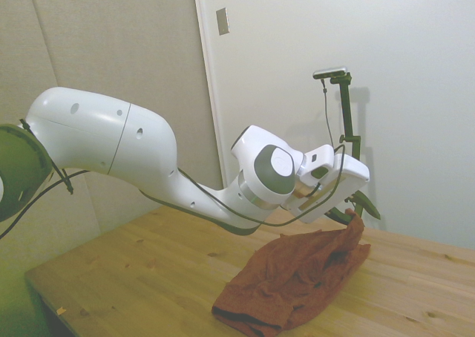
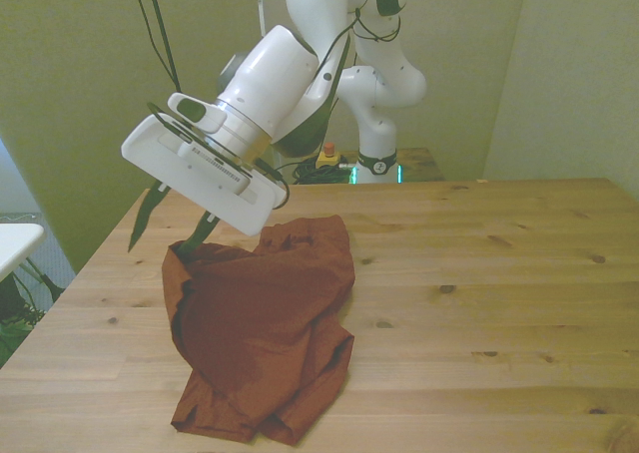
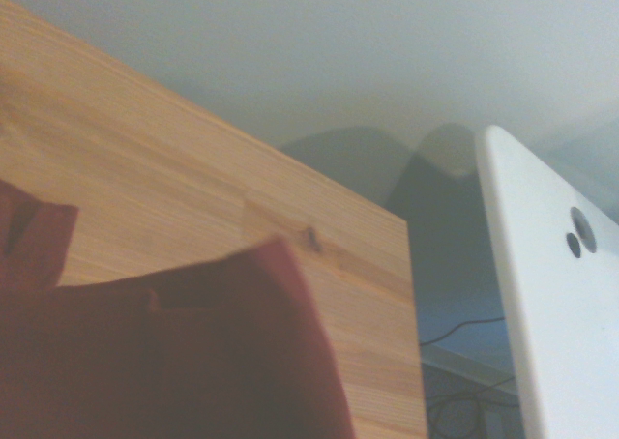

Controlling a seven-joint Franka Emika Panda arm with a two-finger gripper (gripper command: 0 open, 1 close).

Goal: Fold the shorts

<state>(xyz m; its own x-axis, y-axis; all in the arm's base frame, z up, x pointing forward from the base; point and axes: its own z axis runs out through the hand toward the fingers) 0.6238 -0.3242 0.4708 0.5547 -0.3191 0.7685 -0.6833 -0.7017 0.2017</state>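
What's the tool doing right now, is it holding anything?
Tool: partly open at a lifted corner of the rust-orange soft fabric shorts; the rest of them lies on the wooden table.

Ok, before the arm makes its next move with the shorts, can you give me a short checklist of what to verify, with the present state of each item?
1. Gripper has a hold on the shorts: cannot tell, but one corner is lifted at the fingers.
2. Finger closure visible: not ok, the fingers show apart.
3. Rest of the shorts lies on the table: ok, but bunched, not flat.
4. Room on the table to lay the fold: ok, bare wood toward the front view's right.
5. Fold finished: not ok.
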